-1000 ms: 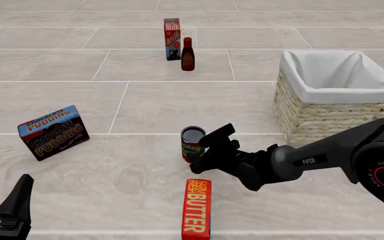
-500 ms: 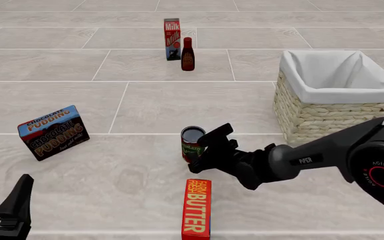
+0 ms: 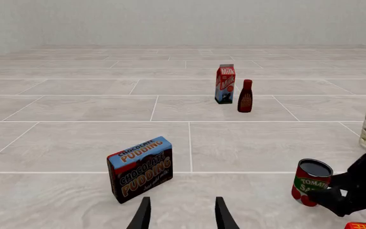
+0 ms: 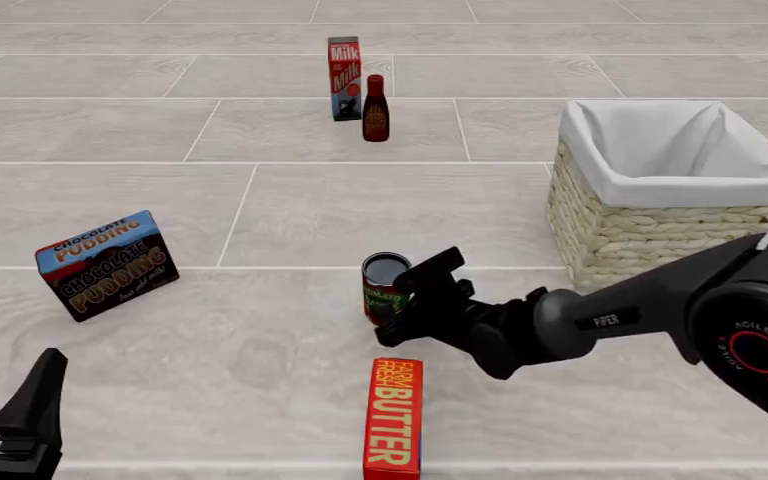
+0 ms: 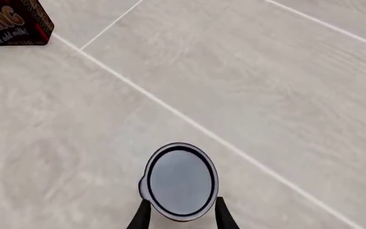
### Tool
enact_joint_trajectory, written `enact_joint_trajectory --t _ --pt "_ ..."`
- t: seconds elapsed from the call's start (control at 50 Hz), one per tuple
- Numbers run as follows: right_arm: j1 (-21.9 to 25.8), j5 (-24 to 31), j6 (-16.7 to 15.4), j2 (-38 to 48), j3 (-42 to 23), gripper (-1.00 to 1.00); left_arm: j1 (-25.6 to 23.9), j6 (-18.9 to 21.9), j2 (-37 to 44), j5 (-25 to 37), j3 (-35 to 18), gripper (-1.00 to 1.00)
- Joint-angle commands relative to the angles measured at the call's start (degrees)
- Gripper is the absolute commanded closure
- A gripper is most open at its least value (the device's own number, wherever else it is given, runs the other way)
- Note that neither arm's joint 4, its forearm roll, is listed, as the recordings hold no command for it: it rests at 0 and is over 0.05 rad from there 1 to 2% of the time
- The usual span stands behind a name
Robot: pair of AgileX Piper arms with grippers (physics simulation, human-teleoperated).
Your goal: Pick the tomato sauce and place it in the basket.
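Observation:
The tomato sauce (image 4: 384, 288) is a small can with a red and green label and a dark top, standing upright on the floor tiles in the middle. My right gripper (image 4: 411, 297) is at the can, one finger on each side of it, and looks open. In the right wrist view the can's top (image 5: 181, 180) sits between the two fingertips (image 5: 142, 215). The left wrist view shows the can (image 3: 310, 183) with the right gripper (image 3: 339, 193) beside it. The basket (image 4: 651, 235), pale wicker with white lining, stands to the right. My left gripper (image 4: 4, 380) is open at the near left, holding nothing.
A chocolate pudding box (image 4: 107, 263) stands at the left. A butter box (image 4: 394, 416) lies just in front of the can. A milk carton (image 4: 344, 78) and a dark red bottle (image 4: 375, 109) stand at the back.
The right arm has crept very slightly left along the can. The can, the basket and the left arm have not moved.

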Motion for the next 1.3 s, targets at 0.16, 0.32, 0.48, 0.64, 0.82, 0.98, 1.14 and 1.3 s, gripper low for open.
enact_joint_trajectory --t 0.16,0.32,0.48,0.64,0.82,0.98,1.14,1.3 --pt "0.00 0.58 -0.24 0.56 -1.03 -1.00 0.00 0.00 0.00 0.00 0.00 -1.00" --pt "0.26 0.66 -0.06 0.99 -1.30 -1.00 0.00 0.00 0.00 0.00 0.00 -1.00" --pt "0.37 0.90 -0.09 1.02 -1.55 -1.00 0.00 0.00 0.00 0.00 0.00 -1.00" --pt "0.46 0.67 -0.13 1.56 -1.85 -1.00 0.00 0.00 0.00 0.00 0.00 -1.00" --pt "0.34 1.12 -0.27 1.84 -2.40 -1.00 0.00 0.00 0.00 0.00 0.00 -1.00" --pt "0.27 1.39 -0.40 1.92 -2.72 -1.00 0.00 0.00 0.00 0.00 0.00 -1.00" --pt "0.13 2.01 -0.51 1.77 -3.18 -1.00 0.00 0.00 0.00 0.00 0.00 -1.00" --pt "0.14 2.16 -0.77 2.11 -3.65 -1.00 0.00 0.00 0.00 0.00 0.00 -1.00"
